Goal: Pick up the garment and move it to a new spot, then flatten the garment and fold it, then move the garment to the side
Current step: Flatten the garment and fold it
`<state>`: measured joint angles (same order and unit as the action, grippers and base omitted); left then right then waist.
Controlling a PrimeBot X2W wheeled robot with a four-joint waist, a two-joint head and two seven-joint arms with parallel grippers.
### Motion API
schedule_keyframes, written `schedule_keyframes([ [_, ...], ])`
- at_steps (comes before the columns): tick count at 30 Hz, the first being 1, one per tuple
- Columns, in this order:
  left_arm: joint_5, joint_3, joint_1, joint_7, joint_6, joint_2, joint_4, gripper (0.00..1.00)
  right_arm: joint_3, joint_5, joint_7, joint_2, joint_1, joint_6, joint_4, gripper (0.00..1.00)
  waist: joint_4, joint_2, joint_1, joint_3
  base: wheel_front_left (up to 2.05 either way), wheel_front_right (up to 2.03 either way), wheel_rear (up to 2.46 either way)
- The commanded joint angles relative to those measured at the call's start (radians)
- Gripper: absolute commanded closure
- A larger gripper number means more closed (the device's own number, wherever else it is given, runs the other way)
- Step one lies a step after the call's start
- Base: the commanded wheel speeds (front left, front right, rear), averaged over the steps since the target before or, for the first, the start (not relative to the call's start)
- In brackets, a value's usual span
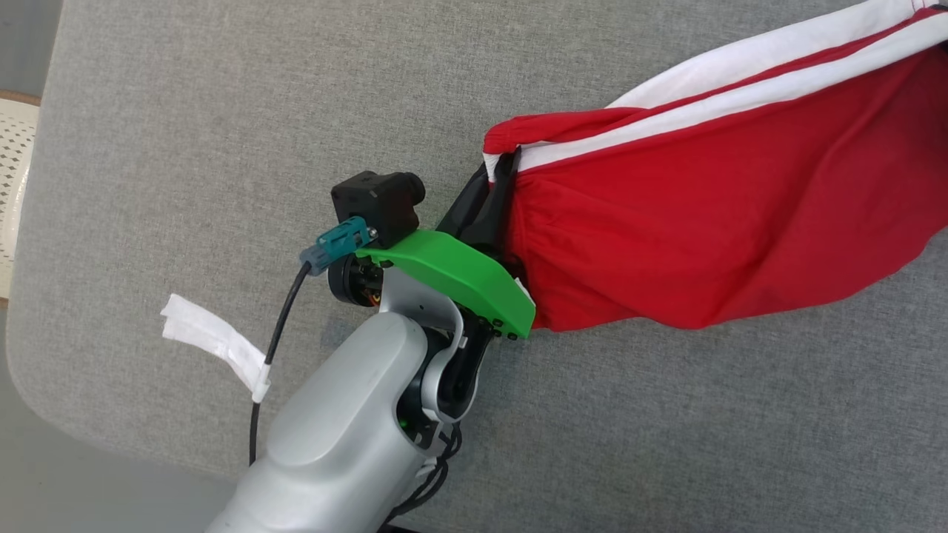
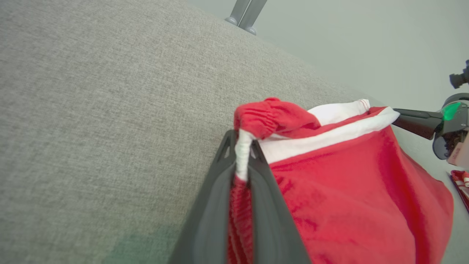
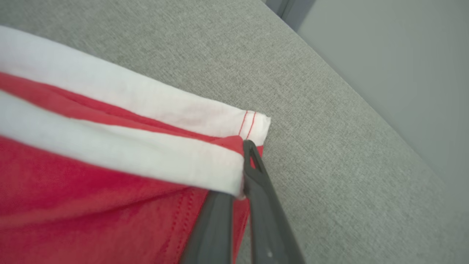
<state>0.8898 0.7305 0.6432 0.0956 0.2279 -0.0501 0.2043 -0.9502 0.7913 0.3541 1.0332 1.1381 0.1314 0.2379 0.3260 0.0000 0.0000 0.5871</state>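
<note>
The garment (image 1: 703,237) is red with white side stripes and hangs stretched above the grey padded table (image 1: 185,148). My left gripper (image 1: 500,174) is shut on its gathered waistband end, the cloth (image 2: 329,205) pinched between the dark fingers (image 2: 263,198) at the gripper's tip (image 2: 242,143). At the other end, my right gripper (image 3: 242,172) is shut on the hemmed corner of the garment (image 3: 110,146), where the white stripe meets the red. The right gripper (image 2: 397,116) also appears in the left wrist view, holding the far corner.
The grey table has a rounded corner at the lower left (image 1: 44,385) and a far edge (image 3: 366,95) near the right gripper. A white paper tag (image 1: 211,337) hangs from my left arm's cable. A pale perforated object (image 1: 15,170) stands beyond the table's left edge. A grey leg (image 2: 245,14) stands on the floor.
</note>
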Motion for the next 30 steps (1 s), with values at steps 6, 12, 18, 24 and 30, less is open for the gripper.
schedule_keyframes([
  [6, 0.033, 0.021, 0.038, 0.056, 0.031, -0.002, 0.026, 0.6, -0.047, -0.002, -0.067, -0.011, 0.072, -0.001, 0.048, 1.0, 0.008, 0.0, 0.0, 0.011, 0.0, 0.0, 0.0],
  [12, 0.039, 0.029, 0.03, 0.094, 0.053, -0.002, 0.046, 0.0, -0.084, 0.008, -0.103, -0.03, 0.084, -0.001, 0.091, 0.0, 0.002, 0.0, 0.0, 0.005, 0.0, 0.0, 0.0],
  [18, 0.015, 0.021, -0.022, 0.12, 0.093, -0.03, 0.052, 0.0, -0.098, 0.055, -0.111, -0.048, 0.05, -0.001, 0.124, 0.0, -0.025, 0.0, 0.0, -0.024, 0.0, 0.0, 0.0],
  [24, -0.091, -0.004, -0.122, 0.164, 0.137, -0.109, -0.007, 0.0, -0.053, 0.117, -0.157, -0.073, -0.047, -0.001, 0.182, 0.0, -0.065, 0.0, 0.0, -0.104, 0.0, 0.0, 0.0],
  [30, -0.315, -0.147, -0.304, 0.17, 0.161, -0.144, -0.161, 0.0, 0.047, 0.099, -0.334, -0.152, -0.207, -0.001, 0.231, 0.0, -0.125, 0.0, 0.0, -0.205, 0.0, 0.0, 0.0],
])
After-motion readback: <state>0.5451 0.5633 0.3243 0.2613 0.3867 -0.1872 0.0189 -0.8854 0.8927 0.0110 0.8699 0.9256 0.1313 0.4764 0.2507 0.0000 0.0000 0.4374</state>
